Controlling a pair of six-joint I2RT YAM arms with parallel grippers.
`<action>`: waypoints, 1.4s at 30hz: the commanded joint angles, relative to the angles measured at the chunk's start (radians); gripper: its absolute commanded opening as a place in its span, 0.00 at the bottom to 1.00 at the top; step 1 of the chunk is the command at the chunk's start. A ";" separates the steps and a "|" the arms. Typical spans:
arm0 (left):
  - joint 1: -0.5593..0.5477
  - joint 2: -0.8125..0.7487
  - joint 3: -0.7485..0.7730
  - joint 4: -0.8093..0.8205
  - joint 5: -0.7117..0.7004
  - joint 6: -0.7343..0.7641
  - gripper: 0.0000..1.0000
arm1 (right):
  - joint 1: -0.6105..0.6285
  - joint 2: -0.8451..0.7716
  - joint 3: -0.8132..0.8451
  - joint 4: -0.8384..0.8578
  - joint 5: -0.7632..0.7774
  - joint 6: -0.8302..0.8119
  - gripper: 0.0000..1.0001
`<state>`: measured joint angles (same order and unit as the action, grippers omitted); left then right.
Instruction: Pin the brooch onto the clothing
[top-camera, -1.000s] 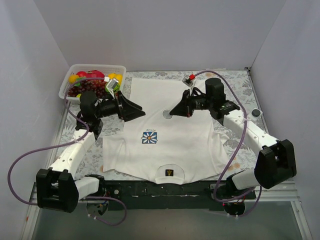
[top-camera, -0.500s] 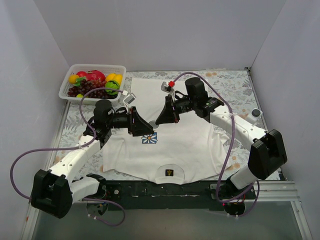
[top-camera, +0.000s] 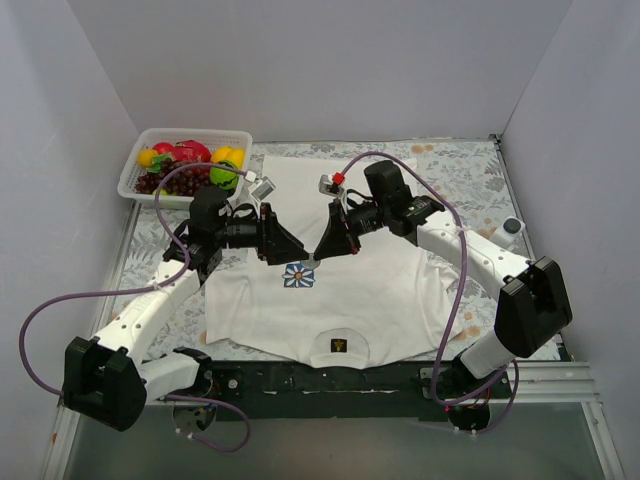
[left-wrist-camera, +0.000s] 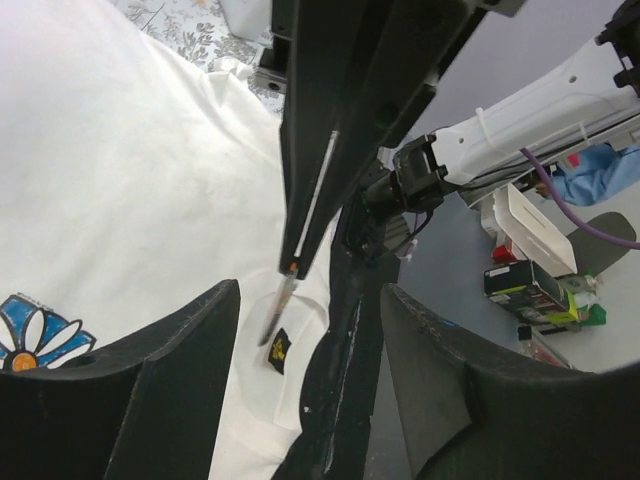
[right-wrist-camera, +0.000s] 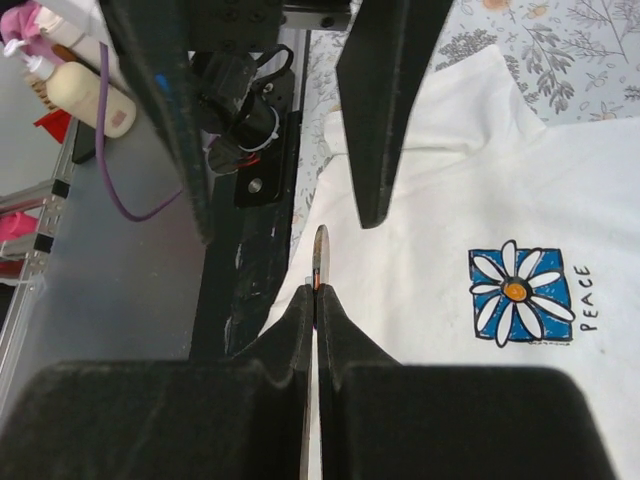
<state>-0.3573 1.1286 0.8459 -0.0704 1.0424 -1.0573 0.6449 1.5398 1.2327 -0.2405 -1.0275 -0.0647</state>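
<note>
The white T-shirt (top-camera: 360, 290) lies flat on the table, its blue-and-white flower emblem (top-camera: 298, 275) on the chest and its black neck label (top-camera: 340, 347) near the front edge. My right gripper (top-camera: 322, 252) hovers above the chest, shut on the brooch (right-wrist-camera: 320, 250), a thin metal disc seen edge-on. The brooch also shows in the left wrist view (left-wrist-camera: 283, 300). My left gripper (top-camera: 297, 256) is open and empty. It faces the right gripper tip to tip, its fingers (right-wrist-camera: 385, 110) either side of the brooch line. The emblem (right-wrist-camera: 520, 295) lies just below and slightly left of the brooch.
A white basket (top-camera: 135, 165) of toy fruit stands at the back left. A small round object (top-camera: 513, 227) sits at the table's right edge. The black table rail (top-camera: 300, 375) runs along the front, just below the shirt's collar.
Both grippers have swung inward over the shirt's chest and now nearly meet. The right gripper carried the brooch left and nearer, from the shirt's middle to just beside the emblem.
</note>
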 joint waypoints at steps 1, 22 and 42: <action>0.000 0.003 0.025 -0.106 -0.029 0.095 0.58 | 0.010 -0.037 0.051 -0.025 -0.091 -0.047 0.01; -0.014 0.019 -0.004 -0.115 0.068 0.126 0.12 | 0.010 -0.026 0.080 -0.077 -0.091 -0.086 0.01; -0.066 0.030 -0.011 -0.078 0.030 0.111 0.00 | 0.013 -0.053 0.042 0.032 -0.054 -0.018 0.02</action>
<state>-0.3965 1.1633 0.8459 -0.1764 1.1069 -0.9390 0.6456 1.5364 1.2697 -0.3347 -1.0908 -0.0933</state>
